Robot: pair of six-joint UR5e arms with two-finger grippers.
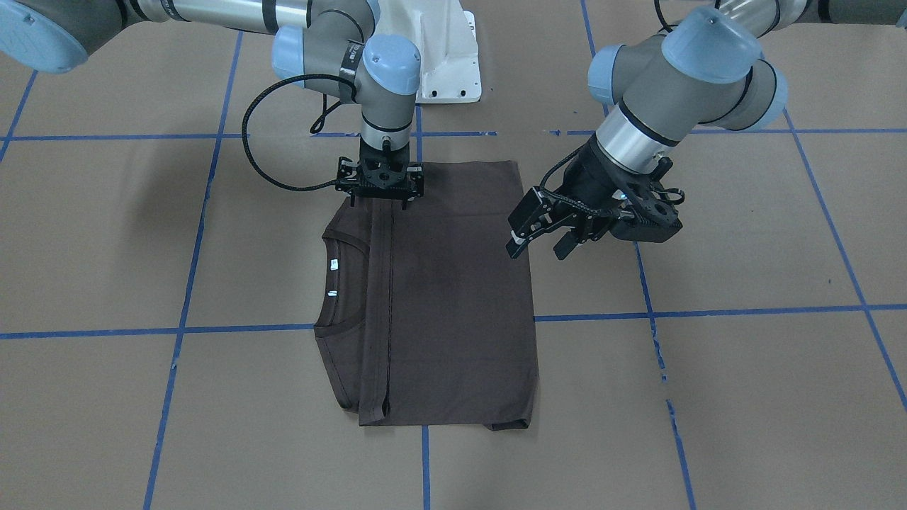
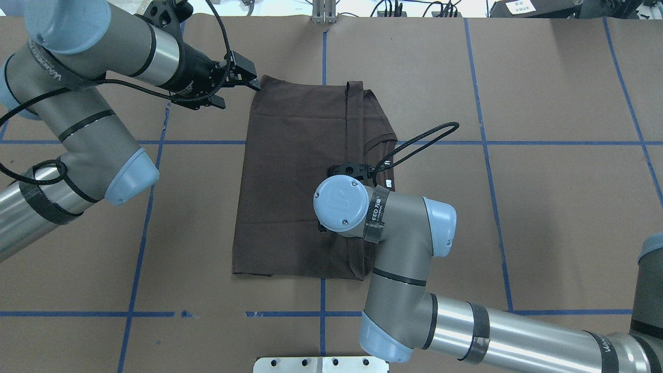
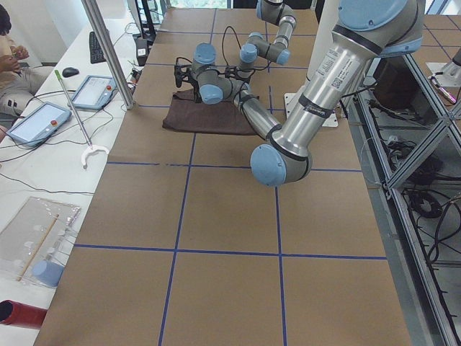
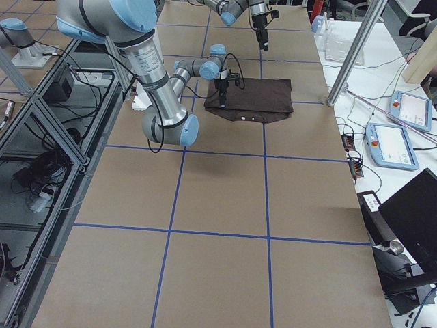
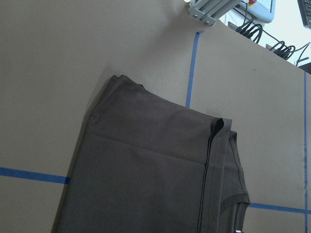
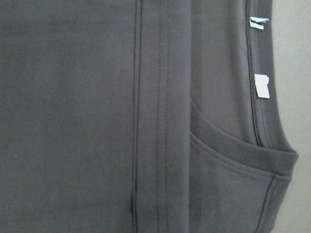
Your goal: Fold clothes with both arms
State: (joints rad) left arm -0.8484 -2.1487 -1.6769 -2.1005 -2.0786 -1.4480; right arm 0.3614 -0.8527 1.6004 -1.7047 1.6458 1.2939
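Note:
The dark brown T-shirt (image 1: 453,297) (image 2: 295,181) lies flat on the table as a folded rectangle. Its hem strip (image 1: 379,304) lies over the body beside the round collar (image 1: 347,283). White neck labels (image 6: 261,86) show inside the collar. My left gripper (image 1: 538,249) (image 2: 241,96) hovers open above the shirt's edge on the left arm's side, holding nothing. My right gripper (image 1: 379,204) points straight down just over the hem strip near the robot's end. Its two fingertips show apart and the cloth under it lies flat. In the overhead view its wrist hides it.
The white pedestal base (image 1: 450,49) stands at the robot's edge. Blue tape lines (image 1: 708,310) grid the brown table cover. A metal post (image 3: 108,50), tablets (image 3: 94,90) and a seated person (image 3: 9,43) are on the operators' side.

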